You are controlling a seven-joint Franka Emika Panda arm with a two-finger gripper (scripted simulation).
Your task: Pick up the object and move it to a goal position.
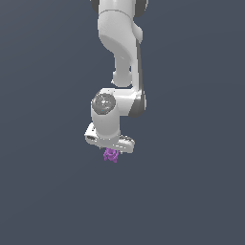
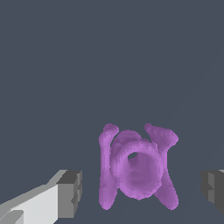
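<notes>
The object is a small bright purple knobbly piece with a ringed middle and several prongs. In the wrist view it lies between the two grey finger pads, with a gap on each side. My gripper is open around it, touching it on neither side. In the exterior view the object shows just under the white hand, and my gripper sits right over it; the fingers are mostly hidden there by the hand.
The white arm comes down from the top of the exterior view. A plain dark grey floor lies all around.
</notes>
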